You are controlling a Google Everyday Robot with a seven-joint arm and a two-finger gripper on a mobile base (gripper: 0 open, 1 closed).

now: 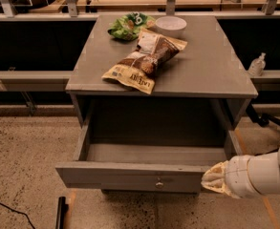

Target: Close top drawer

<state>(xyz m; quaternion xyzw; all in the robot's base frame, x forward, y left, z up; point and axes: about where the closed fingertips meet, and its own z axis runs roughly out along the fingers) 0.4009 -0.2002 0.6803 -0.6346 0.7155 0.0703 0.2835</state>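
Note:
The top drawer (130,175) is a grey wooden drawer pulled far out of the grey cabinet (201,66). Its long front panel has a small round metal knob (159,183) at the centre, and its inside is empty. My gripper (212,178) comes in from the lower right on a white arm (263,173). Its tan tip rests against the right end of the drawer's front panel.
On the cabinet top lie a brown and yellow snack bag (142,61), a green bag (127,26) and a white bowl (170,25). A sanitizer bottle (257,65) stands on a ledge at the right. A black cable (5,204) runs over the speckled floor at lower left.

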